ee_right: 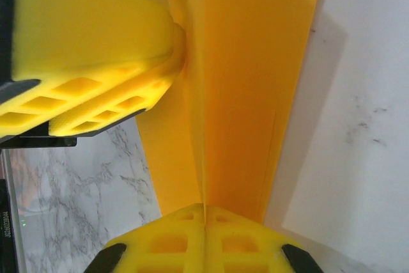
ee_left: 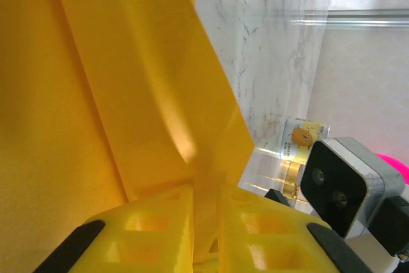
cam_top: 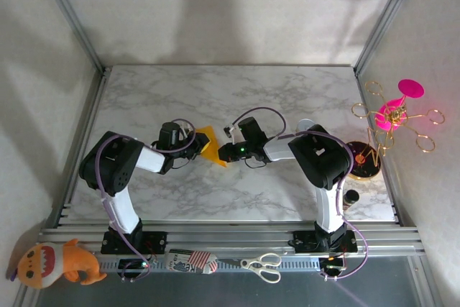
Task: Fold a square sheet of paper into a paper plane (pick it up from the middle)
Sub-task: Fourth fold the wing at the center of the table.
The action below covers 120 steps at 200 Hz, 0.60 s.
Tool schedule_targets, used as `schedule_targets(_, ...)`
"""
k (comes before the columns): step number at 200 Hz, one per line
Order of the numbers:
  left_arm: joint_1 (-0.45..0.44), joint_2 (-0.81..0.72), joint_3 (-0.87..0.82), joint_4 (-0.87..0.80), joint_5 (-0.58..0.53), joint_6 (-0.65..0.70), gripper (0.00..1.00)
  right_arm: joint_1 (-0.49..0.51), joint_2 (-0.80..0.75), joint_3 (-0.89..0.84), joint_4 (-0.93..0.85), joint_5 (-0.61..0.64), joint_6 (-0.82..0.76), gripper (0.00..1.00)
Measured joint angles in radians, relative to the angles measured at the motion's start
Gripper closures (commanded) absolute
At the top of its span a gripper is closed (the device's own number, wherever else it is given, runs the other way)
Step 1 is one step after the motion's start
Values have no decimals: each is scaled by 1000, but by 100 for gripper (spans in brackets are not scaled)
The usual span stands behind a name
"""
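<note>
Scissors [cam_top: 263, 266], one pair, and one orange plush toy [cam_top: 56, 262] lie off the marble table's [cam_top: 237, 91] near edge. One pink-and-gold ornament [cam_top: 392, 116] stands at the table's right edge. Over the table's middle, one unfinished paper plane [cam_top: 210, 143] sits between the left gripper [cam_top: 195, 147] and the right gripper [cam_top: 222, 154].

Left wrist view: the left gripper [ee_left: 204, 222] has the paper plane [ee_left: 128, 94] between part-open yellow fingertips. Lengthwise creases and overlapping layers are visible.

Right wrist view: the right gripper [ee_right: 204, 234] is clamped on the paper plane's [ee_right: 249, 62] edge, and the left gripper [ee_right: 96, 62] touches it further along.

Judgement: the pickup is done and several lengthwise folds are in. The wings are probably still to be set. I cannot tell how pointed the nose is.

Count: two grippers, one sheet.
</note>
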Motion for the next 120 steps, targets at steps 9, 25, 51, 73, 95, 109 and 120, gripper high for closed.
schedule_targets(9,0,8,1,2,0,0,84,0,0,0,0,0,0,99)
schedule_targets(25,0,21,3,5,0,0,84,0,0,0,0,0,0,98)
schedule_targets(51,0,37,5,16,3,0,84,0,0,4,-8,0,0,95)
schedule_targets(73,0,38,5,14,3,2,84,0,0,8,-15,0,3,92)
schedule_targets(95,0,38,6,3,2,13,84,0,-1,11,-20,-3,4,88)
schedule_targets(109,0,39,8,-11,-2,21,84,1,-5,11,-24,-4,6,86)
schedule_targets(120,0,39,11,-15,-3,28,84,3,-8,12,-27,-3,7,85)
